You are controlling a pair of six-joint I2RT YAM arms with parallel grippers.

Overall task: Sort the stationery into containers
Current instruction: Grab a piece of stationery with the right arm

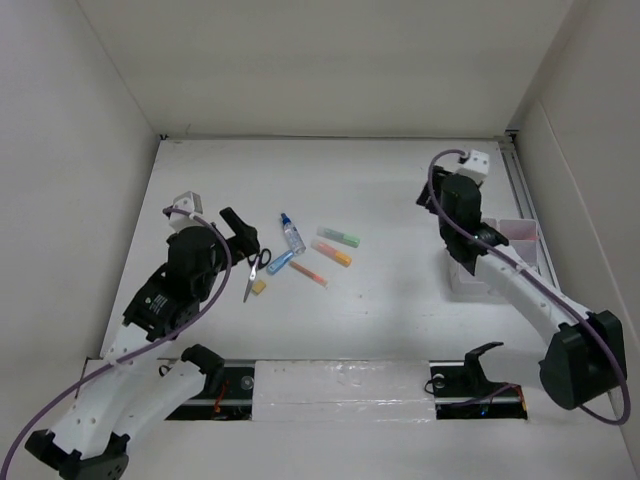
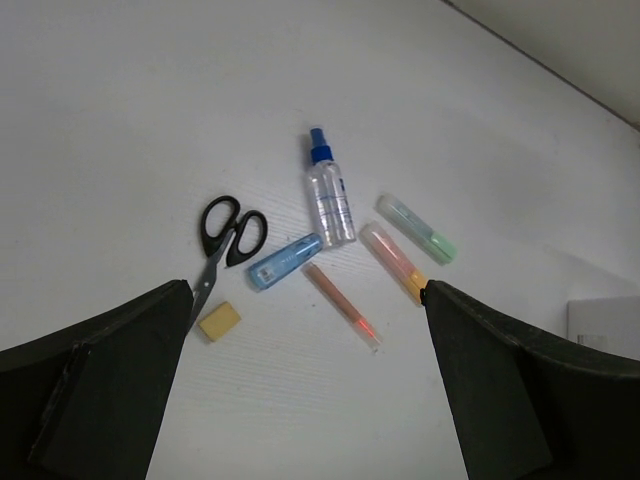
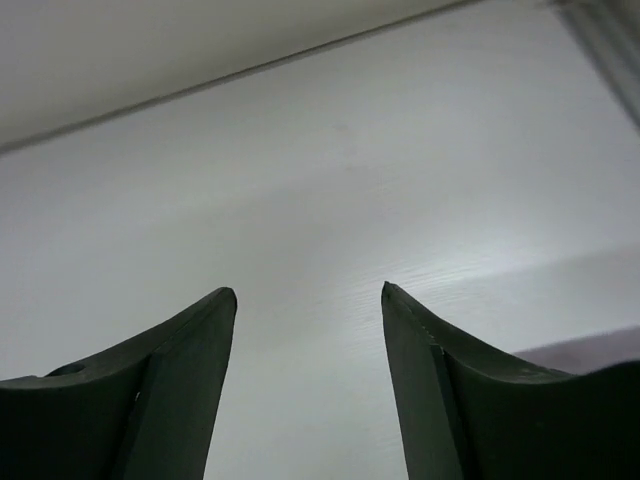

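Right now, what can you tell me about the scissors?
The scissors have two black loop handles, plastic by the look, and thin grey metal blades, closed. They lie flat on the white table, handles at the far end. A yellow eraser sits close by the blades; contact is unclear. Nothing grips them.

Clear plastic spray bottle [image 2: 330, 205], matt table [image 2: 150, 100]

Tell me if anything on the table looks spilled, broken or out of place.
Nothing looks spilled or damaged. The scissors, spray bottle, eraser, blue marker, green marker, orange marker and thin pen lie flat in a loose cluster on the table, apart from the organiser at the right.
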